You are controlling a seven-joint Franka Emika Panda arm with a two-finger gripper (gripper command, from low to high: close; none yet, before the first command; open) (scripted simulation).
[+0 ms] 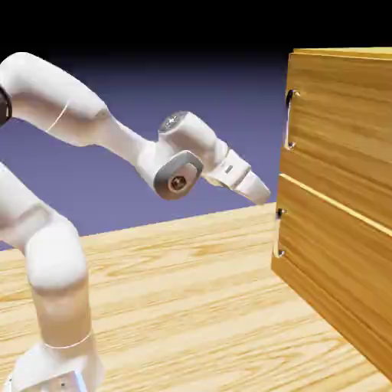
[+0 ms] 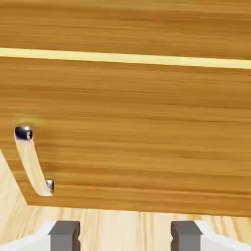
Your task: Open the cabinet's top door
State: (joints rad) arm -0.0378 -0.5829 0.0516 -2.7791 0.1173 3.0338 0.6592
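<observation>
The cabinet (image 1: 344,55) stands at the right of the exterior view, light wood with two stacked panels. The top door (image 1: 344,115) carries a slim silvery handle (image 1: 290,120) at its left edge. My gripper (image 1: 262,191) hovers a short gap left of the cabinet, at about the height of the seam between the panels and below that handle, touching nothing. In the hand view the fingertips (image 2: 63,235) stand apart, so the gripper (image 2: 125,238) is open with nothing between them. That view faces the lower panel (image 2: 137,137) and its handle (image 2: 30,162). Only a strip of the top door (image 2: 122,24) shows above the seam.
The lower panel (image 1: 337,260) has its own small handle (image 1: 280,230) at its left edge. The wooden table (image 1: 191,306) runs under the arm and up to the cabinet's foot; a strip of the table (image 2: 122,220) shows below the lower panel in the hand view.
</observation>
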